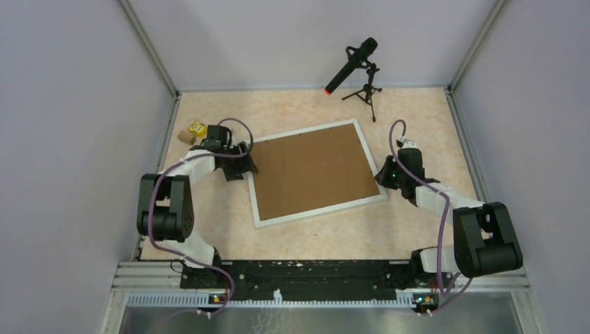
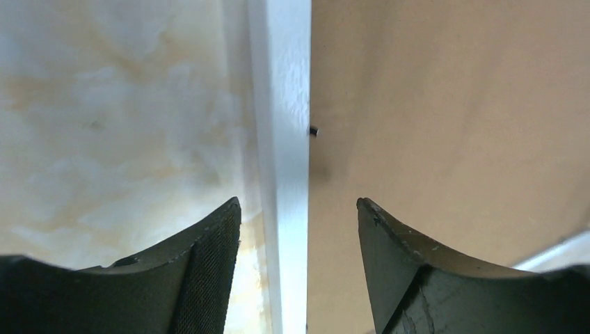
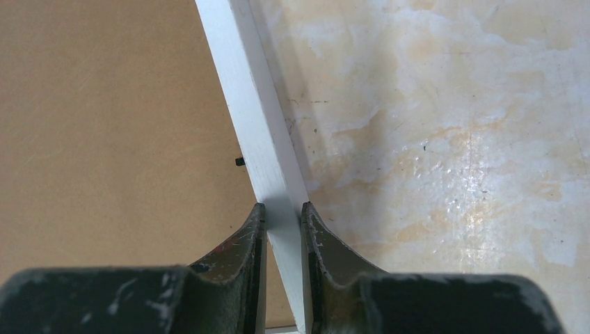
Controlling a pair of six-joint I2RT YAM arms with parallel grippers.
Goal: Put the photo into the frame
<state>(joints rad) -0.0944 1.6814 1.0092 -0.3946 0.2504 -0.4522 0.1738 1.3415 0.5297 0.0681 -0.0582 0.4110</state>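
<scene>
The frame (image 1: 321, 211) of thin white moulding lies flat mid-table, back side up, with a brown backing board (image 1: 309, 170) filling it. The photo is hidden. My left gripper (image 1: 247, 161) is at the frame's left side. In the left wrist view it (image 2: 299, 205) is open, its jaws straddling the moulding (image 2: 285, 139) without touching it. My right gripper (image 1: 381, 174) is at the frame's right side. In the right wrist view it (image 3: 283, 207) is shut on the moulding (image 3: 250, 104). A small black retaining tab (image 3: 239, 161) sits at the board's edge; another shows in the left wrist view (image 2: 314, 131).
A microphone on a small tripod (image 1: 355, 62) stands at the back, right of centre. A small yellow block (image 1: 197, 128) and a brown block (image 1: 186, 137) lie at the back left, near my left arm. Grey walls close in the table on three sides.
</scene>
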